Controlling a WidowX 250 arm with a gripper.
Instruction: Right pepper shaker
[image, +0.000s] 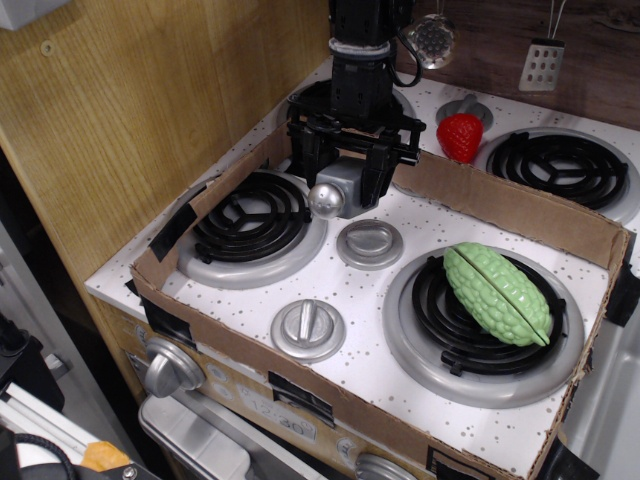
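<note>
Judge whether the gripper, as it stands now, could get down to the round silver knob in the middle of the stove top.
Probably not yet: the gripper is shut on the pepper shaker, which lies sideways between its fingers. The knob itself sits uncovered just beside and below it, so the way looks free once the shaker is set down.

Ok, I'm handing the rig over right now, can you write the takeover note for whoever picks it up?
Gripper: shut on the small grey square-sided pepper shaker with the shiny silver ball, held off the stovetop.
Shaker: tilted sideways, ball pointing left, over the edge of the front-left black coil burner.
Bumpy green oval vegetable lies on the front-right burner.
Done: shaker grasped and lifted.
Left: turn it upright, set it down, release.
</note>
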